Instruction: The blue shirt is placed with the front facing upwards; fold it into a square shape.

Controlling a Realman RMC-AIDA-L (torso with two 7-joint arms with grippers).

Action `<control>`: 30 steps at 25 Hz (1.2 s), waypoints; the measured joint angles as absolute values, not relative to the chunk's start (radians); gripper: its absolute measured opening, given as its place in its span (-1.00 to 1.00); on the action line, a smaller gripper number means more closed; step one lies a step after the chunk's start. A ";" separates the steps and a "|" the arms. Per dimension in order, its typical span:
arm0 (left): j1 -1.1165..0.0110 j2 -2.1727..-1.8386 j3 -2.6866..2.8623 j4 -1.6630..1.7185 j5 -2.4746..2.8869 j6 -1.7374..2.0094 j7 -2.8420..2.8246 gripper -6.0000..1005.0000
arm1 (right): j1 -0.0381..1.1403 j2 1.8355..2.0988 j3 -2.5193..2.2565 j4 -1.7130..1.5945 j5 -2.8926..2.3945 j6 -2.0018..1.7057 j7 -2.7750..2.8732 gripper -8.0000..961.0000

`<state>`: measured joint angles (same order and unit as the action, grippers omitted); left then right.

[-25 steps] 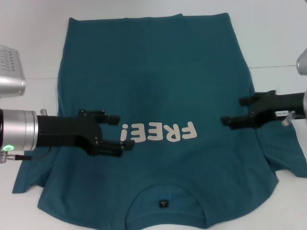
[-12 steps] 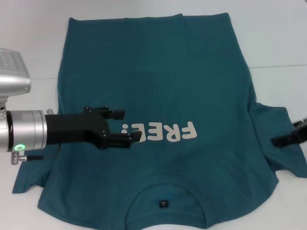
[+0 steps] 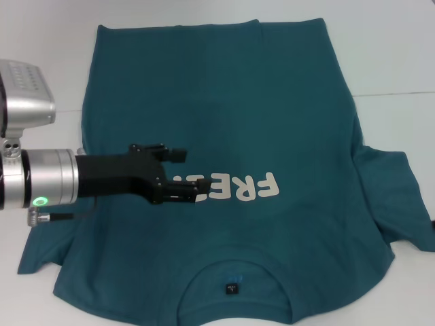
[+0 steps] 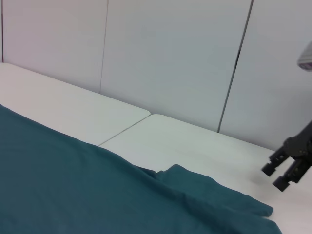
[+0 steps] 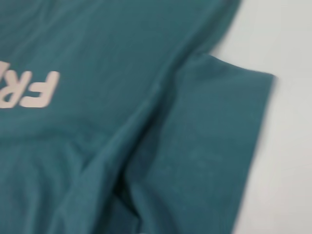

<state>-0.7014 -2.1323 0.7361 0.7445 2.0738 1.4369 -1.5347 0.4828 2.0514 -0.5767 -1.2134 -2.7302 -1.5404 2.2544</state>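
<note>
One blue shirt [image 3: 224, 136] lies flat, front up, on the white table [image 3: 394, 47], collar at the near edge, hem toward the far edge, both sleeves spread toward the side edges. Left gripper [image 3: 192, 173] sits over the chest at the "FREE" lettering [image 3: 238, 188], fingers spread with a clear gap, pinching nothing; contact with the fabric can't be judged. Right gripper [image 4: 287, 170] shows only in the left wrist view, off past the shirt's sleeve above bare table, fingers apart and empty.
</note>
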 joint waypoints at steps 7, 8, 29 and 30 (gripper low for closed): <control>-0.720 -2.134 0.741 0.722 2.074 1.420 -1.540 0.75 | 0.455 2.045 -0.521 -1.207 -2.729 -1.562 2.245 0.93; -0.721 -2.134 0.744 0.722 2.074 1.420 -1.540 0.75 | 0.453 2.045 -0.521 -1.202 -2.728 -1.564 2.245 0.93; -0.709 -2.130 0.760 0.718 2.083 1.465 -1.529 0.75 | 0.463 2.008 -0.482 -1.028 -2.648 -1.543 2.228 0.92; -0.709 -2.130 0.760 0.718 2.084 1.469 -1.527 0.75 | 0.463 2.007 -0.482 -1.028 -2.649 -1.542 2.228 0.92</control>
